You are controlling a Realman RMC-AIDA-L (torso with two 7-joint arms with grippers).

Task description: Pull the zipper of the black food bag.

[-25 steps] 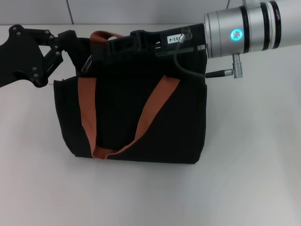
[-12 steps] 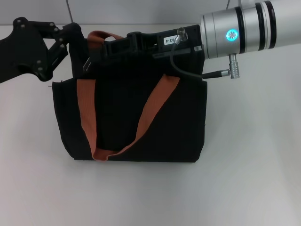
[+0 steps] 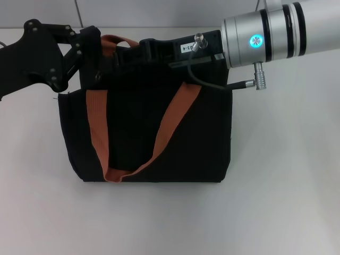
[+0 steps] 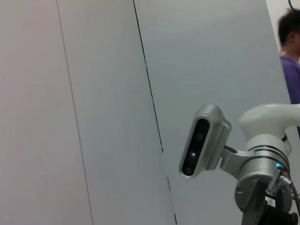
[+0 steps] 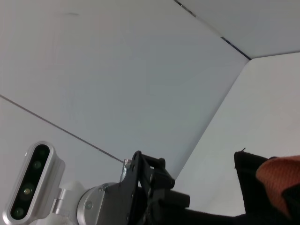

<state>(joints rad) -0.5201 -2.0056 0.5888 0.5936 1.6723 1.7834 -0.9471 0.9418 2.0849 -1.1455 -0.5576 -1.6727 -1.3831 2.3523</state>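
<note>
The black food bag (image 3: 207,138) stands upright in the middle of the head view, with one rust-brown handle (image 3: 98,125) hanging down its front and the other (image 3: 113,40) showing at its top. My left gripper (image 3: 90,41) is at the bag's top left corner. My right gripper (image 3: 133,53) reaches in from the right and lies along the bag's top edge. The zipper pull is visible between the two grippers. The right wrist view shows the bag's corner (image 5: 251,176), a handle (image 5: 281,180) and the left gripper (image 5: 150,185).
The bag stands on a white table (image 3: 281,202), with a grey panelled wall (image 3: 159,10) close behind it. The left wrist view shows the right arm's wrist camera (image 4: 204,140) and a person (image 4: 290,51) in the background.
My left gripper has moved right, onto the bag's top left corner, and is now close to the silver pull seen earlier. My right gripper and arm have shifted a little left along the top.
</note>
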